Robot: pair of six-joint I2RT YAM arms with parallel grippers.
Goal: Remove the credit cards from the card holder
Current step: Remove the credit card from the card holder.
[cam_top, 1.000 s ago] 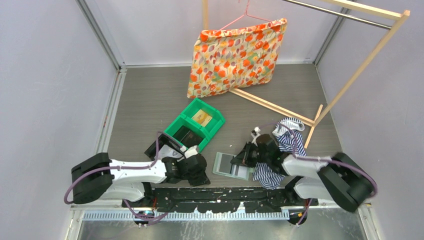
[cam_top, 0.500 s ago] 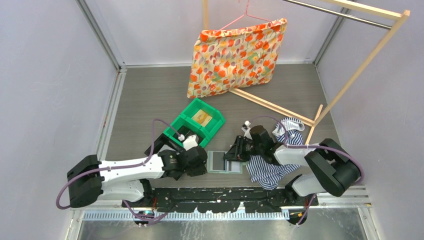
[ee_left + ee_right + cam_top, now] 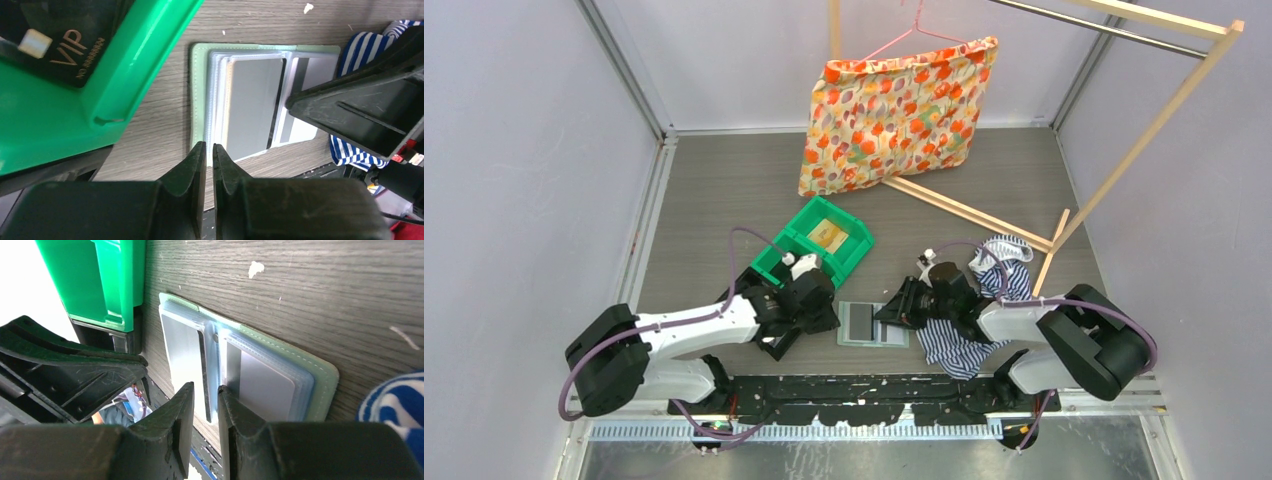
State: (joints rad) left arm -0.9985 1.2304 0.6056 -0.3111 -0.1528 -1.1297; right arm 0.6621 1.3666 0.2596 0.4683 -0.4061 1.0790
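The sage-green card holder (image 3: 872,323) lies open on the table between my grippers. Greyish cards (image 3: 250,105) sit in its clear sleeves and also show in the right wrist view (image 3: 262,382). My left gripper (image 3: 209,147) is shut and empty, with its tips just short of the holder's near left edge (image 3: 199,100). My right gripper (image 3: 205,390) is slightly open over the holder's middle, and a sleeve edge (image 3: 209,365) lies in line with the gap. A tan-gold card (image 3: 828,235) lies in the green bin (image 3: 856,262).
The green bin (image 3: 135,60) stands just left of the holder and holds a black VIP card (image 3: 60,35). A striped blue-white cloth (image 3: 959,345) lies under the right arm. A floral bag (image 3: 894,110) hangs from a wooden rack (image 3: 964,212) at the back.
My left gripper has moved away from the near edge, up beside the green bin and the holder's left side. The holder has shifted a little left and squared up. My right gripper has shifted only slightly left, still over it.
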